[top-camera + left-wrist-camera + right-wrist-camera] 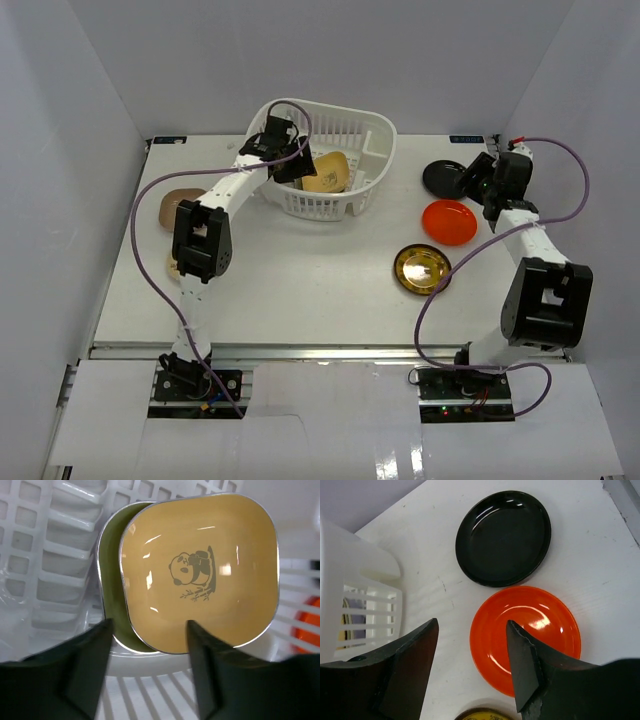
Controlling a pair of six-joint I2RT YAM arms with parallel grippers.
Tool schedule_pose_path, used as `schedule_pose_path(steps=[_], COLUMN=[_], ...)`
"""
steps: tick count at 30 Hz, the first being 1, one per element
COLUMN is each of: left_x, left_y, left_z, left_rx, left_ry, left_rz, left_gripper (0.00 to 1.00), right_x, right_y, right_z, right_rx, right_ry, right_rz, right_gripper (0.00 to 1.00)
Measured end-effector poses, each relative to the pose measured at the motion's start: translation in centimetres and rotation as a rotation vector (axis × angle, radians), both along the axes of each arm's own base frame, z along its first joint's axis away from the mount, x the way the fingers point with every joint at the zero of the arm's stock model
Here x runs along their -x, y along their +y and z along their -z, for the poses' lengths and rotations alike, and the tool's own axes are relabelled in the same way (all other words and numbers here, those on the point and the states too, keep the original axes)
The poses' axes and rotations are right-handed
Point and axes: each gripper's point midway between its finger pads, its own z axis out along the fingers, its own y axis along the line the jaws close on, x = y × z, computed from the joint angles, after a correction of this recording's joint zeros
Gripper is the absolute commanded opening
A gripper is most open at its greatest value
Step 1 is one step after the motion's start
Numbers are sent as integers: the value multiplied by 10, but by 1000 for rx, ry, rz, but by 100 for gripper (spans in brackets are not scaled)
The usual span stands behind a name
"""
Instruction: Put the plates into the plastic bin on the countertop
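Top external view: I'm seeing the gold plate [421, 268] lying nearest on the countertop [300, 290]. Beyond it my right gripper [472, 625] is hovering over the orange plate [525, 630], jaws wide and empty, with the black plate [502, 537] just past. Far left, my left gripper [150, 625] is hanging wide open above the yellow plate [200, 570], which is lying on a green plate [107, 580] in the plastic bin [375, 140].

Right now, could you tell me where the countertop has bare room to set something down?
The widest bare patch of countertop lies in front of the plastic bin, between the left arm and the gold plate. The right side is crowded: black plate, orange plate and gold plate sit close together by the right tool.
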Motion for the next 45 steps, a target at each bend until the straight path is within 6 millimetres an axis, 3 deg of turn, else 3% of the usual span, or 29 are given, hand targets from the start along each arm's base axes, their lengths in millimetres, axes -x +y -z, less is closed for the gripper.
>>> schedule_pose_path(steps=[3, 5, 7, 10, 13, 14, 16, 18, 19, 21, 23, 25, 26, 28, 30, 33, 38, 41, 45], left_x=[1, -2, -6, 4, 42, 60, 91, 116, 127, 141, 144, 151, 154, 159, 159, 155, 139, 133, 120], left_y=[0, 0, 2, 20, 62, 86, 140, 202, 233, 272, 284, 292, 294, 302, 314, 335, 357, 365, 371], left_z=[-15, -43, -80, -156, -220, -235, -246, -231, -213, -169, -126, -67, -45, -18, -8, -10, 6, 27, 53], left_rx=[0, 13, 26, 52, 93, 113, 145, 146, 141, 130, 142, 150, 162, 188, 210, 234, 268, 277, 281], left_ry=[-23, -76, -153, -303, -443, -480, -535, -544, -527, -448, -357, -210, -146, -63, -39, -67, -72, -42, 15], left_rz=[3, 3, -5, -49, -127, -170, -276, -424, -504, -618, -665, -704, -720, -754, -793, -844, -893, -908, -908], left_gripper=[88, 88, 89, 88, 87, 86, 85, 85, 84, 84, 84, 83, 83, 84, 86, 87, 89, 89, 89], right_x=[-22, -37, -46, -61, -64, -62, -60, -66, -71, -79, -87, -97, -100, -105, -109, -106, -86, -77, -70], right_y=[-17, -30, -41, -53, -59, -59, -61, -64, -66, -68, -65, -60, -57, -50, -46, -42, -26, -15, 4], right_z=[11, 25, 43, 70, 102, 112, 131, 138, 137, 140, 141, 144, 146, 149, 148, 149, 133, 96, 14], right_rx=[-10, -10, -7, -15, -60, -80, -135, -195, -220, -270, -321, -375, -403, -453, -484, -521, -562, -557, -517], right_ry=[14, 37, 75, 129, 186, 205, 238, 227, 213, 186, 161, 140, 132, 118, 92, 70, 45, -19, -193], right_rz=[39, 77, 105, 127, 134, 132, 134, 130, 133, 136, 130, 121, 119, 112, 110, 116, 111, 89, 23], right_gripper=[69, 72, 72, 71, 69, 66, 64, 60, 59, 53, 40, 23, 20, 9, 8, 8, 8, 8, 8])
